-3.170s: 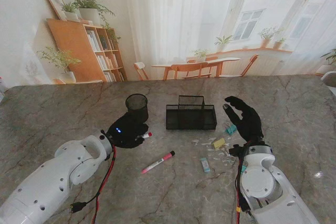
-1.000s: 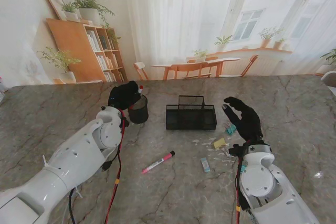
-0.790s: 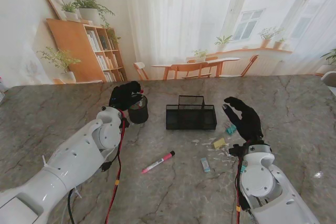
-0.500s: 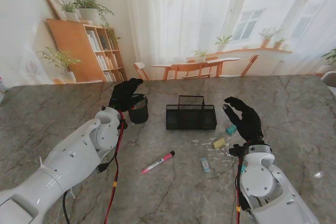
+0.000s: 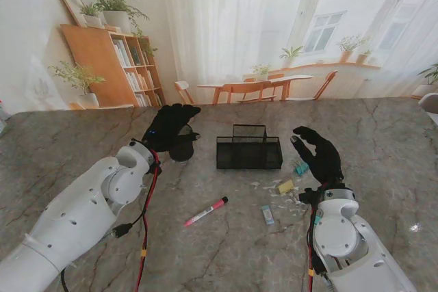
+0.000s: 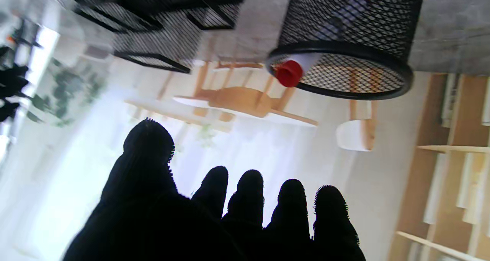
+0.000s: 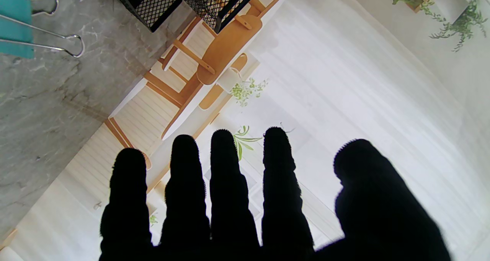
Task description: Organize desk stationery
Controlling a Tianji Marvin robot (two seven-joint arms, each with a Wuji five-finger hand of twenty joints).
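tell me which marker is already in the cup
The red-capped marker stands inside the mesh cup. The pink marker lies flat on the table, nearer to me.

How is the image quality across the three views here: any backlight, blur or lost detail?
Stand view: evenly lit and sharp; the pink marker reads clearly. Left wrist view: bright backdrop turns the left hand into a silhouette; the mesh organizer is blurred, the mesh cup sharper. Right wrist view: right hand equally black against white curtains; the teal binder clip is crisp.
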